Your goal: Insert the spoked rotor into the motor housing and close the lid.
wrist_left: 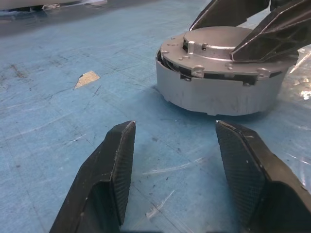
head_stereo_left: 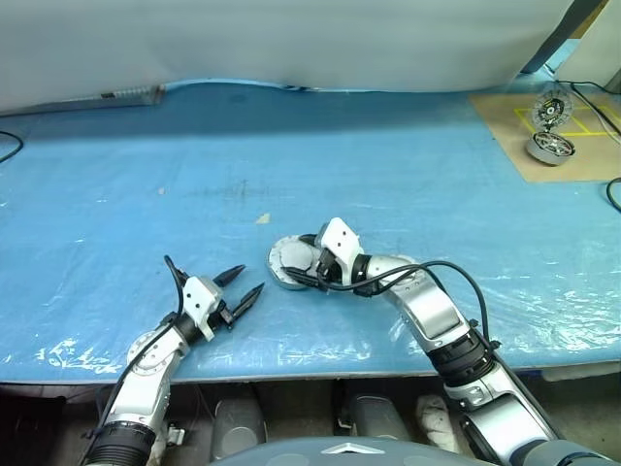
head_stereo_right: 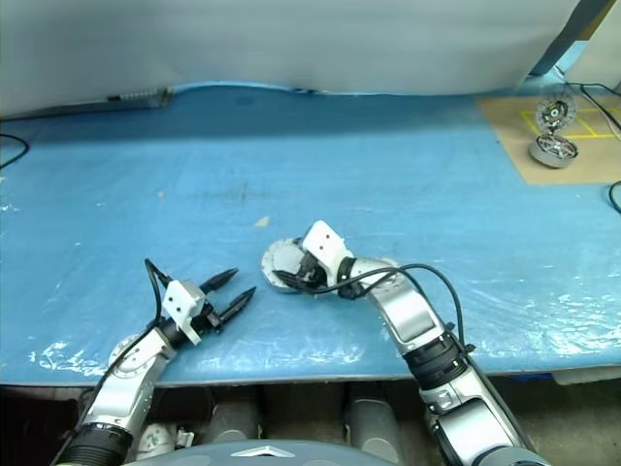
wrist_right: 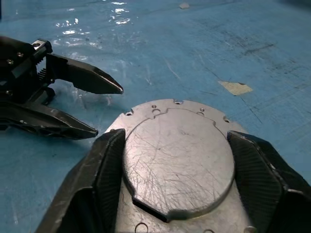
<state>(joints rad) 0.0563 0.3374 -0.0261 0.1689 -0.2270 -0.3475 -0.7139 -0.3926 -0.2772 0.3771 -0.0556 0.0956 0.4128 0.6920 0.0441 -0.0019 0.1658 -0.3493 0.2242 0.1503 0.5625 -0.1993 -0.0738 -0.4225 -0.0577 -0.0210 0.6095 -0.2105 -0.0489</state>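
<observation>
Right gripper (wrist_right: 170, 160) sits over the round grey metal lid (wrist_right: 177, 155), a scratched flat-topped disc w/ small screw holes round the rim, fingers spread either side of its raised centre plate; can't tell whether the pads actually press it. Lid is seated on the motor housing (wrist_left: 218, 94), a short grey metal cylinder standing on the blue plastic-covered table (head_stereo_left: 291, 146), near the front edge, roughly centre. In the left wrist view a dark gap w/ a bit of inner edge shows under the lid rim on one side, so lid looks on but maybe not fully flush there. Shiny spoked rotor isn't visible at this assy; presumably already inside, can't confirm w/ the lid covering it. Left gripper (head_stereo_left: 236, 291) is empty, fingers spread, low over the table, pointing at the housing from its left, near but apart. Far right corner: brown cardboard sheet (head_stereo_left: 514, 146) w/ two other shiny wheel-like parts (head_stereo_left: 550, 148) on it, well apart from the work. Est: insertion prob done, lid placed; left = press/seat lid square, check the gap closes, then release.
</observation>
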